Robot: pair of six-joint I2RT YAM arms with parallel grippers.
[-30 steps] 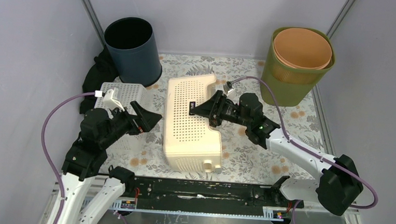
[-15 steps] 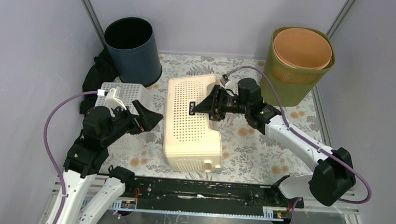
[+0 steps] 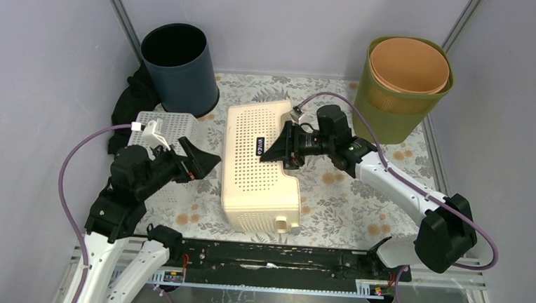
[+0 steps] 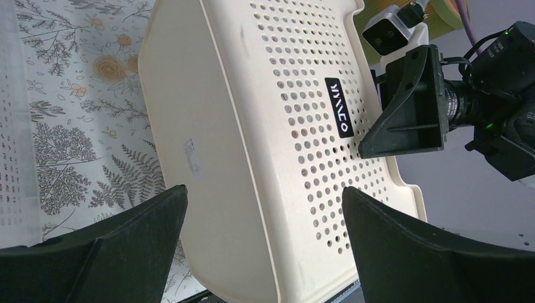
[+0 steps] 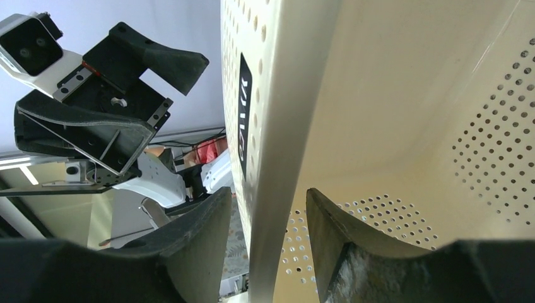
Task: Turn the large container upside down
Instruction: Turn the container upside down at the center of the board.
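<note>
Cream perforated container (image 3: pixel 260 168) lies mid-table on the floral mat (image 3: pixel 346 205), labelled face up, between the 2 arms.
Dark blue bin (image 3: pixel 179 65) back-left. Left gripper (image 3: pixel 205 163) hovers just off the container's left side, jaws wide apart, holding nothing. Right gripper (image 5: pixel 268 192) straddles its right-hand wall, 1 finger on the labelled face and 1 inside; can't tell if it's actually pinching. Olive bin (image 3: pixel 394 110) with an orange bin (image 3: pixel 407 65) nested inside, back-right.
</note>
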